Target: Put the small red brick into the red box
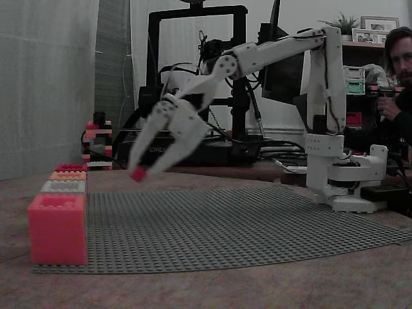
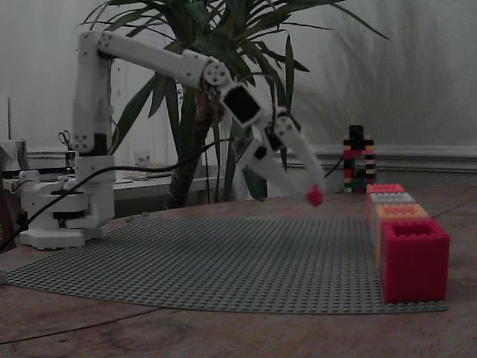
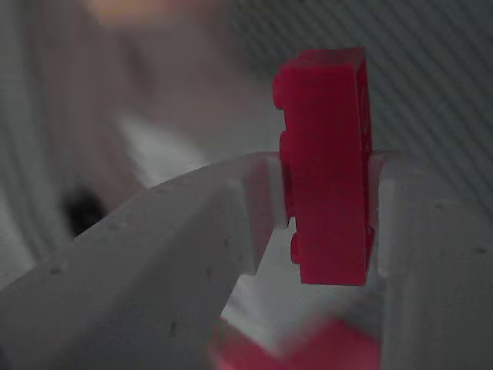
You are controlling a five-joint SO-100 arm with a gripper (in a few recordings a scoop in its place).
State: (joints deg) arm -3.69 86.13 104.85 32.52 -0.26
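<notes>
Small red brick (image 3: pixel 327 166) pinched between claw (image 3: pixel 323 208) fingertips

Motion blurs the gripper (image 1: pixel 143 168); the person (image 1: pixel 398 77) is cut off at the right edge.

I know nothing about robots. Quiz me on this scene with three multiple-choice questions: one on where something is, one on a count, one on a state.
1. Where is the small red brick?
A. Lying on the grey studded mat
B. Held in the air at the end effector's tip
C. Inside the red box

2. How many coloured boxes stand in the row along the mat's edge?
A. Two
B. Four
C. Seven

3. What is the end effector doing?
A. Gripping the brick
B. Hanging wide open
C. Resting on the table

Answers:
1. B: both fixed views show the brick above the mat, short of the red box.
2. B: red, orange, grey and red boxes line up in both fixed views.
3. A: the wrist view shows the fingers pressed on both sides of the brick.
</notes>
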